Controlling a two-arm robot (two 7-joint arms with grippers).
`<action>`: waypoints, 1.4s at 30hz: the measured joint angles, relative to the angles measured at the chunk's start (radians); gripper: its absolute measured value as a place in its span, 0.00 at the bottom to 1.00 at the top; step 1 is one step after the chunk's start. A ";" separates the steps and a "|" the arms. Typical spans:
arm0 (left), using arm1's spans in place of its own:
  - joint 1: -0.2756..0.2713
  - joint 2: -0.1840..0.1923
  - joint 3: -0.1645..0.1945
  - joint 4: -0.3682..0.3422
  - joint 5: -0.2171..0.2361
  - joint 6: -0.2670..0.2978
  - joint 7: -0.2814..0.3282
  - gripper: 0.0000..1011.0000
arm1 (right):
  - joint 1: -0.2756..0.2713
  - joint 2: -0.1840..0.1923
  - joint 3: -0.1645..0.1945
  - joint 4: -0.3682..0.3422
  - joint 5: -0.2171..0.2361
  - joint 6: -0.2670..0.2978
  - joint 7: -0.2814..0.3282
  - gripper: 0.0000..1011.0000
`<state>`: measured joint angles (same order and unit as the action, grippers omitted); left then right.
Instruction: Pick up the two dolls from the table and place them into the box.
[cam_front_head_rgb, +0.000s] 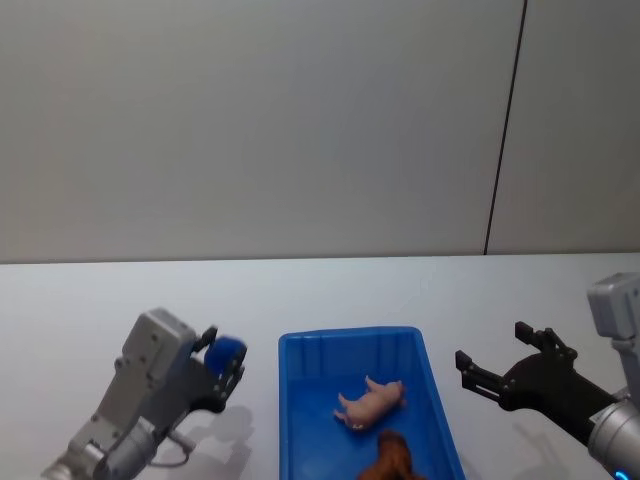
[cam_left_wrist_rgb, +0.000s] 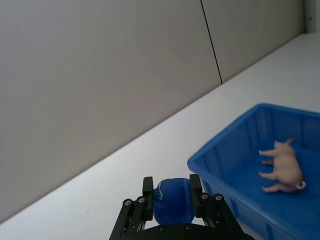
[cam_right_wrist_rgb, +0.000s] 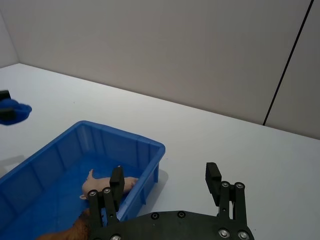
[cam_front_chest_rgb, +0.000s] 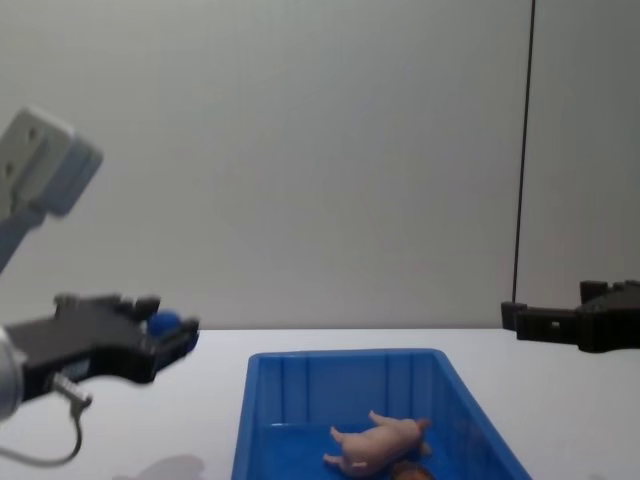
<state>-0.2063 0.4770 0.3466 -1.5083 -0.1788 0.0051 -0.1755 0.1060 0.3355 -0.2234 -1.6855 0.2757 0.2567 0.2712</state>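
The blue box (cam_front_head_rgb: 349, 337) stands on the white table (cam_front_head_rgb: 80, 300) near the front, in the middle. Both dolls lie inside it: the pale pink pig (cam_front_head_rgb: 372, 403) on its side, and the reddish-brown shaggy animal (cam_front_head_rgb: 392, 458) at the near end. In the right wrist view the pig (cam_right_wrist_rgb: 102, 184) and the brown animal (cam_right_wrist_rgb: 70, 231) lie inside the box wall (cam_right_wrist_rgb: 120, 132). My left gripper (cam_front_head_rgb: 224, 354) hovers left of the box, shut on a small dark-blue round object (cam_left_wrist_rgb: 172, 200). My right gripper (cam_front_head_rgb: 491, 343) is right of the box, open with nothing in it.
Bare white table (cam_front_chest_rgb: 560, 400) stretches to both sides of the box and behind it, up to a grey wall (cam_front_head_rgb: 300, 120). A loose cable (cam_front_chest_rgb: 40, 455) hangs under my left arm.
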 joint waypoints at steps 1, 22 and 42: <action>-0.003 -0.001 -0.001 -0.006 0.003 -0.001 0.000 0.43 | 0.000 0.000 0.000 0.000 0.000 0.000 0.000 0.99; -0.112 -0.131 0.057 0.012 0.041 -0.041 -0.131 0.50 | 0.000 0.000 0.000 0.000 0.000 0.000 0.000 0.99; -0.160 -0.196 0.090 0.078 0.007 -0.087 -0.245 0.99 | 0.000 0.000 0.000 0.000 0.000 0.000 0.000 0.99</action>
<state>-0.3659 0.2809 0.4366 -1.4302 -0.1716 -0.0818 -0.4201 0.1060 0.3355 -0.2235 -1.6855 0.2757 0.2567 0.2712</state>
